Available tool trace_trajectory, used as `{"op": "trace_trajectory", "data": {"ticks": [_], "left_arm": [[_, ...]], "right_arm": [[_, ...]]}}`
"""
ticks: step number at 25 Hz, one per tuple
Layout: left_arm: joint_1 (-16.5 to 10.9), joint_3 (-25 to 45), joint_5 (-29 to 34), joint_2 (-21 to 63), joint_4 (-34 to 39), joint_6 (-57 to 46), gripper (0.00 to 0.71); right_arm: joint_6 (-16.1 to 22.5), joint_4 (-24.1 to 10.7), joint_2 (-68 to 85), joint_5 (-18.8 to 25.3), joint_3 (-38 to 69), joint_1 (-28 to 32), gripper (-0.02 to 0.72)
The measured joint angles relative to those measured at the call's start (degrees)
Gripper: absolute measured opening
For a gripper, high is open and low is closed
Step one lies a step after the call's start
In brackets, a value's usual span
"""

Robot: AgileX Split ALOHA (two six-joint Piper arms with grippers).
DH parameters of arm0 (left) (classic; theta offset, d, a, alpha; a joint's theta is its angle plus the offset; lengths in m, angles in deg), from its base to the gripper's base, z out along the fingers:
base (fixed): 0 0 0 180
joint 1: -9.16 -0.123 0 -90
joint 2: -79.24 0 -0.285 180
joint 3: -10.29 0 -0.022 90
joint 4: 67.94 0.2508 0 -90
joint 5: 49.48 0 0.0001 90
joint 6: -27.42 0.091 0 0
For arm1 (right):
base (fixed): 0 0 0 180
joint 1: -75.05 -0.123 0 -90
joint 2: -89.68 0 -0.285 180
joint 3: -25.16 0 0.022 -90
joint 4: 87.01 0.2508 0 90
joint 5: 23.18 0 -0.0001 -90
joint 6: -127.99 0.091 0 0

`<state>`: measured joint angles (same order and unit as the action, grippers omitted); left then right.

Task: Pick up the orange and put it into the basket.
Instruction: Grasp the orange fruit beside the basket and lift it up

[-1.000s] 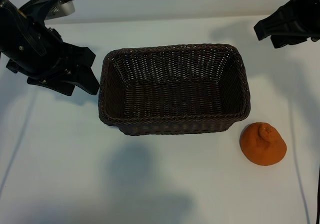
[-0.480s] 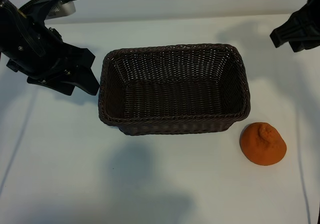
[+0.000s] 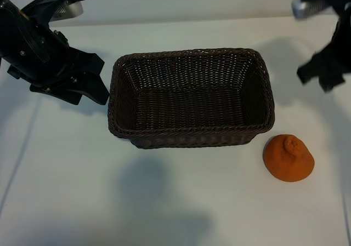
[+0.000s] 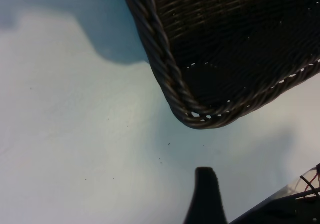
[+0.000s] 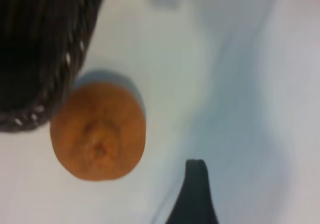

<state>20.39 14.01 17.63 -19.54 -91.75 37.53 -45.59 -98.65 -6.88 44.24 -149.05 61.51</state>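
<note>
The orange [image 3: 288, 158], lumpy with a raised stem bump, lies on the white table just off the basket's front right corner. The dark brown wicker basket [image 3: 192, 132] stands in the middle with nothing inside. My right gripper [image 3: 321, 75] hovers open beyond the orange, to the right of the basket, with nothing in it. The right wrist view shows the orange [image 5: 98, 131] beside the basket's corner [image 5: 65, 69] and apart from one dark fingertip [image 5: 196, 176]. My left gripper [image 3: 102, 80] waits open beside the basket's left end; its wrist view shows the braided rim [image 4: 165, 69].
White tabletop lies bare in front of the basket and around the orange. The left arm's body [image 3: 33, 43] fills the back left corner. The table's far edge runs behind the basket.
The right arm has come from the far right corner toward the near side, closer to the orange, and its jaws have spread wider. The left arm, basket and orange have not moved.
</note>
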Motion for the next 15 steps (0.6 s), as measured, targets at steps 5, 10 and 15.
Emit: {"op": "trace_trajectory", "data": {"ticks": [5, 10, 15], "left_arm": [[0.0, 0.0, -0.3, 0.0, 0.0, 0.0, 0.579], [0.0, 0.0, -0.3, 0.0, 0.0, 0.1, 0.579], [0.0, 0.0, -0.4, 0.0, 0.0, 0.1, 0.579]], "right_arm": [[0.7, 1.1, 0.0, -4.8, 7.5, 0.0, 0.567], [0.6, 4.6, 0.0, -8.4, 11.4, 0.0, 0.531], [-2.7, 9.1, 0.0, -9.9, 12.5, 0.0, 0.484]]}}
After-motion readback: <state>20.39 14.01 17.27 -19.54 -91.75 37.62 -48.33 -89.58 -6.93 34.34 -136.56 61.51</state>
